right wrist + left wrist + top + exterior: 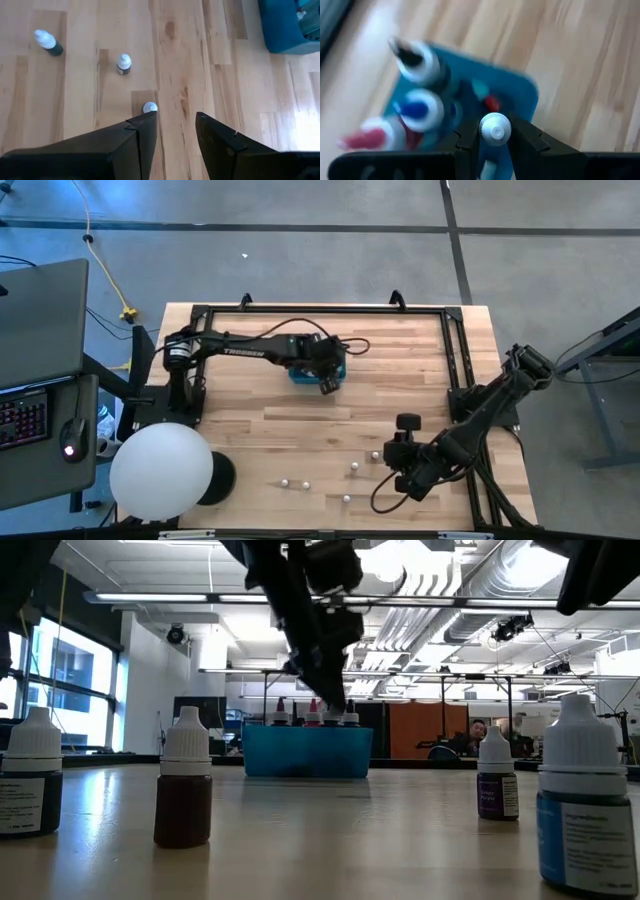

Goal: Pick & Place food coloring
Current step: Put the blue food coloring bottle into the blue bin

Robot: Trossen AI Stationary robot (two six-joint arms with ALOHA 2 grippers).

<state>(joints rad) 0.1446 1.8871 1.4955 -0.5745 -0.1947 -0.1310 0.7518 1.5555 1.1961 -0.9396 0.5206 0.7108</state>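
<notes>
Over the teal box (522,95), left end effector (494,137) grips a bottle (495,129).

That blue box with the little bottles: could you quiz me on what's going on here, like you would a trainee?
1. True or false: the left end effector has a white-capped bottle between its fingers over the teal box.
2. Which end effector is open above loose bottles near the table's front edge? A left, B right.
3. Fill in: in the low view, the nearest brown bottle stands ____.

Key: 1 true; 2 B; 3 upright.
</notes>
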